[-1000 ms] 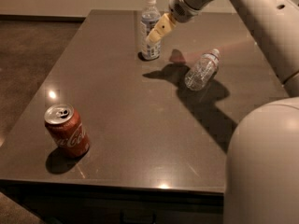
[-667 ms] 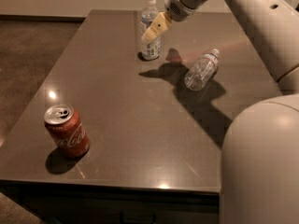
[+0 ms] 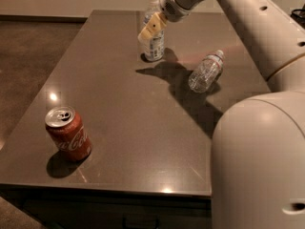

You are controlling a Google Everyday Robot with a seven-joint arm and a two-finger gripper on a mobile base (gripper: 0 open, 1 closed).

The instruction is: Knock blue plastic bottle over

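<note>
The blue plastic bottle stands upright near the far middle of the dark table. It is clear, with a white cap and a pale blue-and-white label. My gripper hangs from the white arm that reaches in from the upper right. Its pale yellowish fingertips lie in front of the bottle's upper body, at or very near its surface. The gripper hides part of the bottle's neck and shoulder.
A smaller clear ribbed bottle lies on its side to the right of the standing bottle. A red cola can stands near the table's front left. The robot's white body fills the lower right.
The gripper has moved a little left across the bottle's upper part. The bottle still stands upright. The lying bottle and the can have not moved.
</note>
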